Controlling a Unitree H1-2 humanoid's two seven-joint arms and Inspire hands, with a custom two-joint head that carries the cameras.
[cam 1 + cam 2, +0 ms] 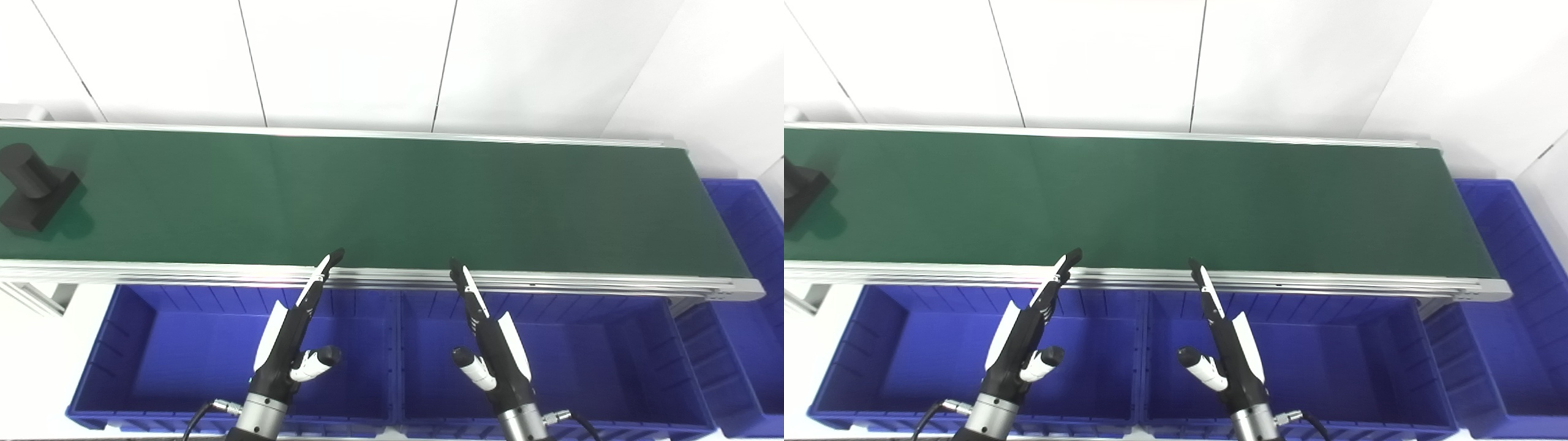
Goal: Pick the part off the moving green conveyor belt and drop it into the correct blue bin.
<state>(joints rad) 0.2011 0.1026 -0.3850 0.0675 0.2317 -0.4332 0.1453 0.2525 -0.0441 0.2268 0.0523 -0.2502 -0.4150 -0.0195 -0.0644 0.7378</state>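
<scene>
Left hand (294, 334) open, fingers straight, thumb out, holding nothing, above left blue bin (122, 343), right hand (490, 340) likewise spread and empty above middle blue bin (612, 355), fingertips near conveyor belt (392, 202) front rail, black part (33, 187) at belt's far left end, third bin (747, 245) at right.

The conveyor belt (392, 196) is a plain dark green, edged by silver-grey metal rails (380, 277). At the belt's far left end lies the part (33, 187), matt black all over (its shadow darkens the green beside it). Just in front of the belt, the bins (551, 367) are saturated blue, as is another bin (750, 257) past the belt's right end. Each robot hand, left (300, 334) and right (487, 337), is black with white panels. Behind the belt, the wall (343, 61) is white with thin dark seams.
</scene>
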